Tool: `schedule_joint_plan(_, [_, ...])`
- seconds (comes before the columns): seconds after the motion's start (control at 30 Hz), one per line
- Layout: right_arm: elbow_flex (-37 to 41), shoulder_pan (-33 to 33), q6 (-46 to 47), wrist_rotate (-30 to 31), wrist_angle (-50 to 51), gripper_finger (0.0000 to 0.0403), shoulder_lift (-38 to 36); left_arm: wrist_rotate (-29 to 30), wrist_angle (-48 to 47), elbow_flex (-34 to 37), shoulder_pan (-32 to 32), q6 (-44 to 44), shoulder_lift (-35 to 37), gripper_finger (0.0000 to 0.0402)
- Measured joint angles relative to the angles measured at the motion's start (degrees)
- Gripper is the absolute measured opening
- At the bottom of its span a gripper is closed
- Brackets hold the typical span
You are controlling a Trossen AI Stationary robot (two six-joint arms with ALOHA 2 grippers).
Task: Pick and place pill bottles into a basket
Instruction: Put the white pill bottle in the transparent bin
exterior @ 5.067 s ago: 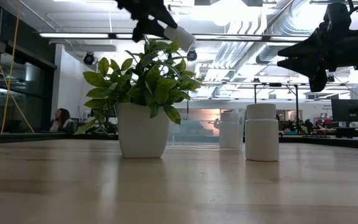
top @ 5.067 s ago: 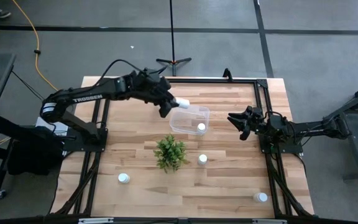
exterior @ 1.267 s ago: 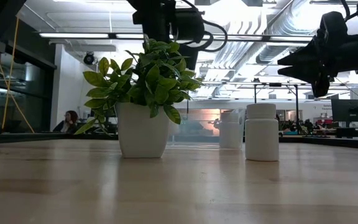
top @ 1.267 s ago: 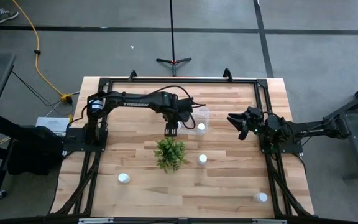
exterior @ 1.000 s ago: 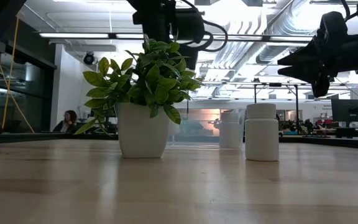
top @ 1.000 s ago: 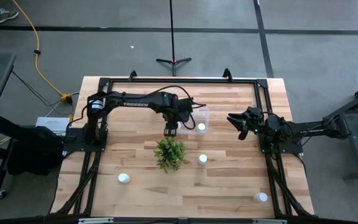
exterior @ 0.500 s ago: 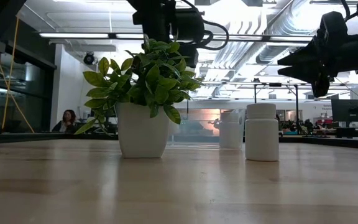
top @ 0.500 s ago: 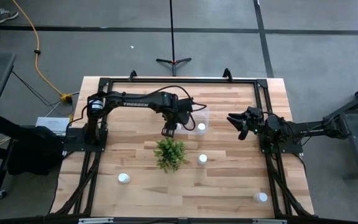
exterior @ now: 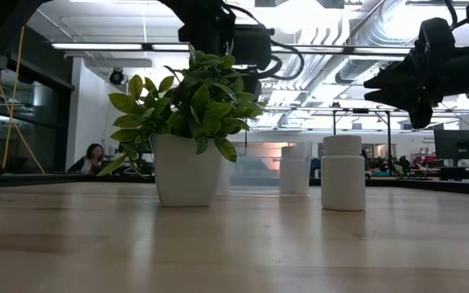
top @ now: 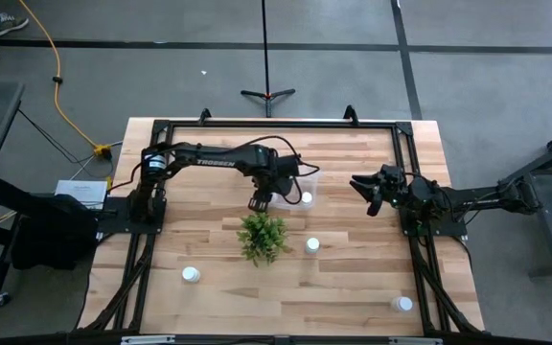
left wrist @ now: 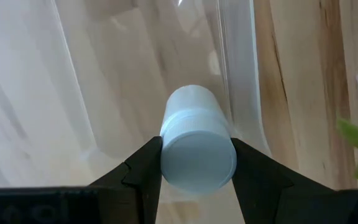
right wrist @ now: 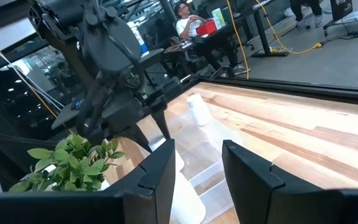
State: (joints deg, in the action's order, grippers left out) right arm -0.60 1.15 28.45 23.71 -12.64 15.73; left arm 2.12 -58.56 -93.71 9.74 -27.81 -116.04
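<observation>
Bottle (left wrist: 197,146) is clamped by its cap between the fingers of the left gripper (left wrist: 196,163), body pointing ahead into the clear basket (left wrist: 235,93), whose wall runs just beside the jaws. Release should be made low, w/ bottle fully past that wall, so no bounce-out. Right gripper (right wrist: 197,163) is parked well apart, fingers parted w/ nothing between. Plant (top: 263,237) sits near; wrist to be lifted clear of it.
</observation>
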Motion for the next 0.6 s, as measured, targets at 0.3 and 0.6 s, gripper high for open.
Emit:
schedule_joint_plan(0.3, [0.00, 0.01, -0.20, 0.24, 0.49, 0.0124, 0.00, 1.10, -2.15, -0.17, -0.02, -0.47, -0.03, 0.0195])
schedule_joint_plan(0.6, [0.00, 0.01, -0.38, 1.30, 0.98, 0.0124, 0.00, 1.99, -3.42, -0.19, -0.01, -1.08, -0.05, 0.0195])
